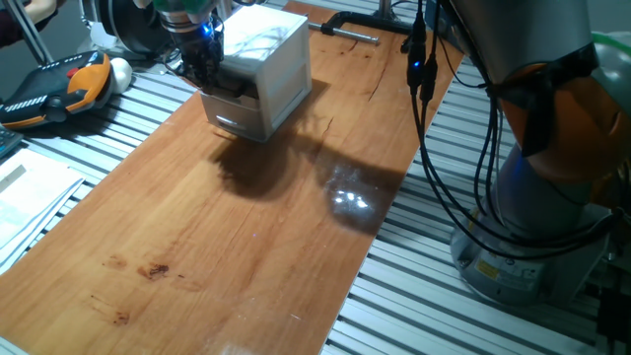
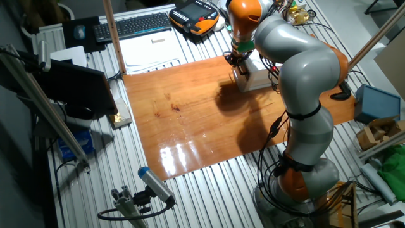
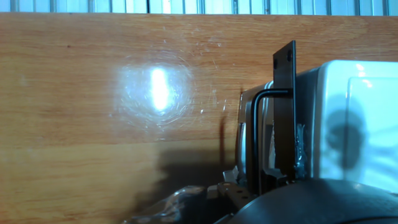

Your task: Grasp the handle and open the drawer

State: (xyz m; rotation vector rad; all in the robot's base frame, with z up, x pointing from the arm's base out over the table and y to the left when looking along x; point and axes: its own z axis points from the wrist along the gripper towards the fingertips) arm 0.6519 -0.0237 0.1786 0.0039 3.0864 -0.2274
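Observation:
A small white cabinet stands at the far end of the wooden board; it also shows in the other fixed view. My gripper is at its front by the upper drawer. In the hand view the thin dark handle loops out from the drawer's dark front plate and runs down into my gripper. The fingertips are hidden at the bottom edge, so the frames do not show whether they close on the handle. The lower drawer's pale handle sits below.
An orange and black teach pendant and papers lie left of the board. A metal clamp lies behind the cabinet. My arm's base and cables stand to the right. A keyboard lies beyond the board.

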